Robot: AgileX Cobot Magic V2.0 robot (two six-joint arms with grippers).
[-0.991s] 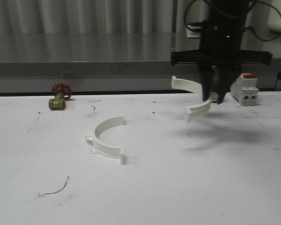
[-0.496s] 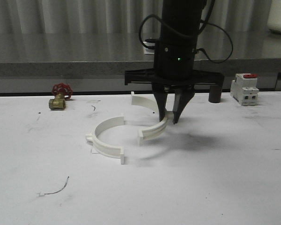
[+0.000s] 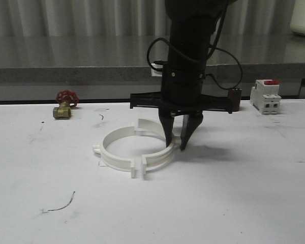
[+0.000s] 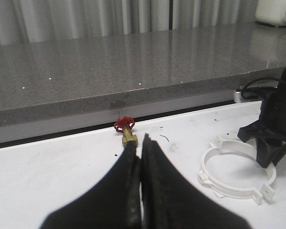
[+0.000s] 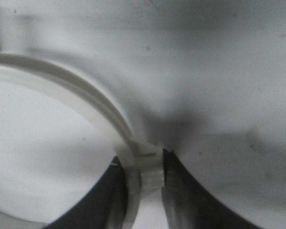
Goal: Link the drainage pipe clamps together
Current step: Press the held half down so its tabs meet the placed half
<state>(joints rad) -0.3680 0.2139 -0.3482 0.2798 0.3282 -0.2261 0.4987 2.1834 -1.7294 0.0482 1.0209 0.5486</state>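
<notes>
Forming a near-complete ring on the white table, two smooth white plastic half-bands sit tab to tab: the left clamp half at 9 o'clock, the right clamp half at 3 o'clock. Pointing straight down, the right gripper pinches the right half's lug. The left gripper hovers with its jaws pressed together, empty.

Front view: low over the white table, facing forward toward the grey counter. Left wrist view: higher, from the left, looking across the same table; shares clamp ring, red valve, counter. Right wrist view: very close, apparently straight down onto the ring band; blurred.
</notes>
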